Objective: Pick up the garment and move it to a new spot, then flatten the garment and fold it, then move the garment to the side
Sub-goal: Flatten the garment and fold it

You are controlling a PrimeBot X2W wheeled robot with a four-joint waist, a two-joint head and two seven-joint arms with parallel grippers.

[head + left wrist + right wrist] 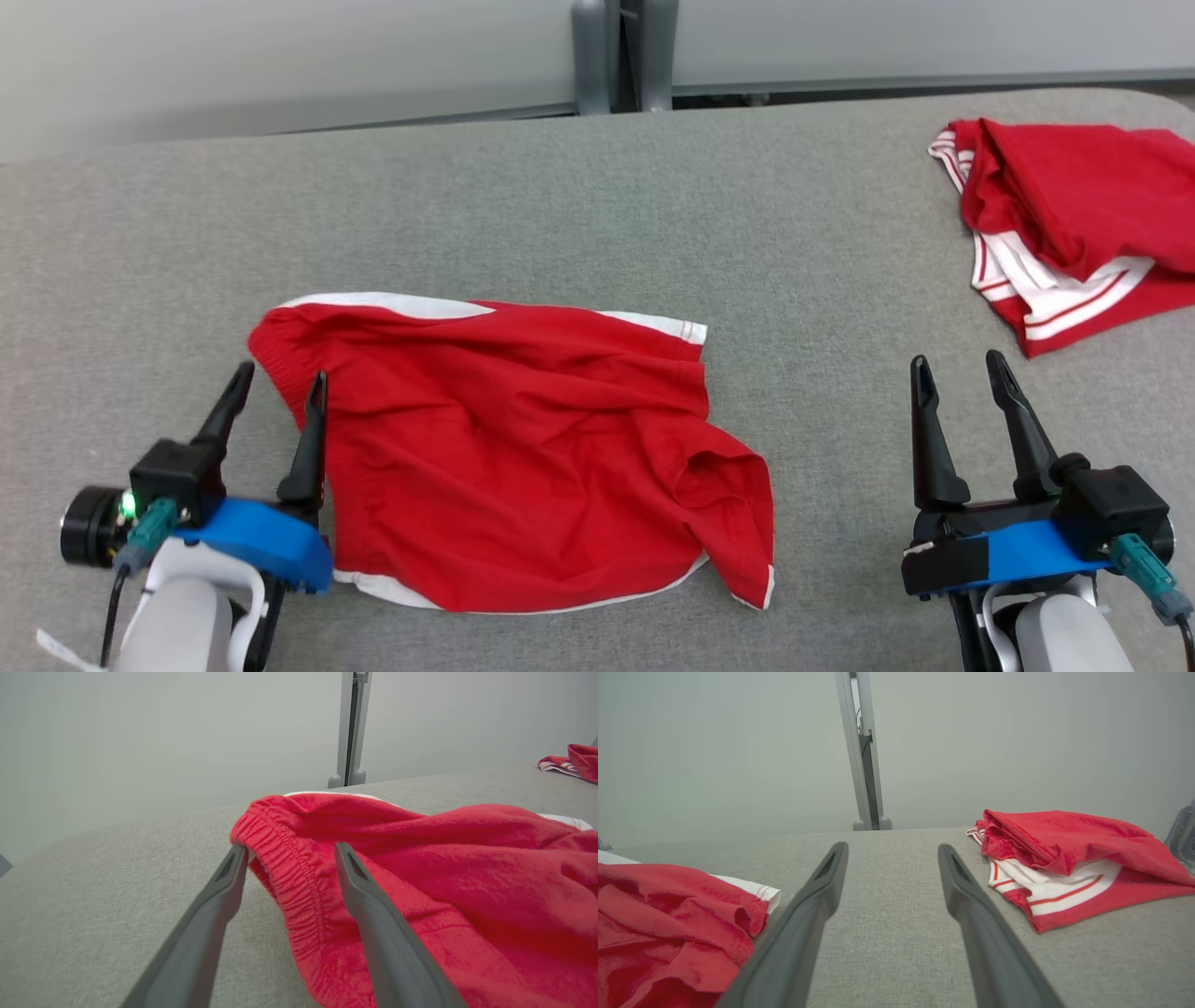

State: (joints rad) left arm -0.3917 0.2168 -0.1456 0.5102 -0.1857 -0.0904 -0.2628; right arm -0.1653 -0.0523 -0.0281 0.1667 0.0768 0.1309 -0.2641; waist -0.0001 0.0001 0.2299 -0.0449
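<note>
The garment (523, 448), red shorts with white trim, lies spread but wrinkled on the grey tabletop (560, 205), near the front edge and left of middle. Its lower right corner is turned over on itself, so what lies under that flap is hidden.

The left gripper (282, 373) stands open at the garment's left edge. One finger is over bare tabletop and the other over red cloth. In the left wrist view the gathered waistband (289, 891) runs between the spread fingers of this gripper (287, 851). The finger on the cloth side covers the fabric beneath it, so I cannot tell whether it touches the garment (444, 868).

The right gripper (957, 359) is open too, over bare tabletop and well apart from the garment. Its wrist view shows grey fabric between the fingers (892, 851) and a corner of the garment (668, 924) cut off at the left edge.

Another garment (1074, 215), red with white stripes, lies bunched at the far right, near the right gripper. The head view cuts it off at the right edge, and its folds hide its shape (1064, 844). A grey post (621, 56) behind the tabletop is cut off at the top. Both forearms run out of the bottom of the head view.
</note>
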